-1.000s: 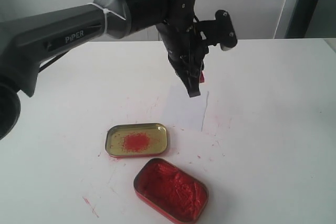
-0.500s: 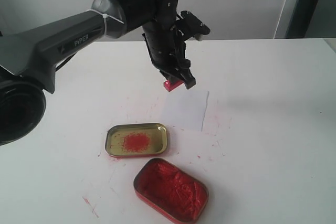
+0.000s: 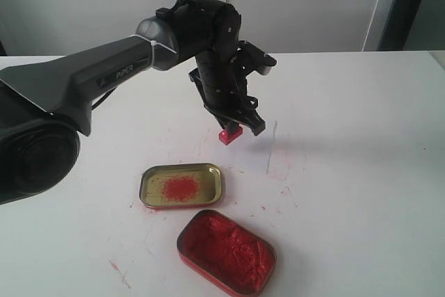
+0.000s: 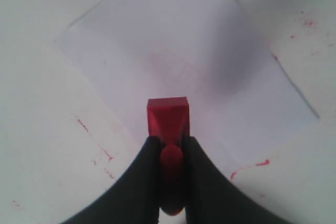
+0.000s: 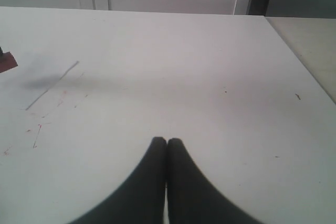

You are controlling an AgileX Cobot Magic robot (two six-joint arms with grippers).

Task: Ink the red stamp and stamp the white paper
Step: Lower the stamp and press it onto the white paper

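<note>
My left gripper (image 3: 236,122) is shut on the handle of the red stamp (image 3: 229,135), whose square base points down at the white paper (image 3: 247,151). In the left wrist view the red stamp (image 4: 167,119) sits between the black fingers (image 4: 144,171) over the middle of the white paper (image 4: 210,51); it does not touch the sheet. My right gripper (image 5: 167,142) is shut with nothing in it, well above the bare table, and does not show in the exterior view.
A gold tin lid (image 3: 181,185) with a red smear lies near the paper's front. The red ink paste tin (image 3: 226,250) stands open nearer the front edge. Red smudges (image 3: 119,273) mark the white table (image 3: 361,172).
The left arm has swung leftward and come down with the stamp, closer to the paper but still well above it. Its wrist has turned.
</note>
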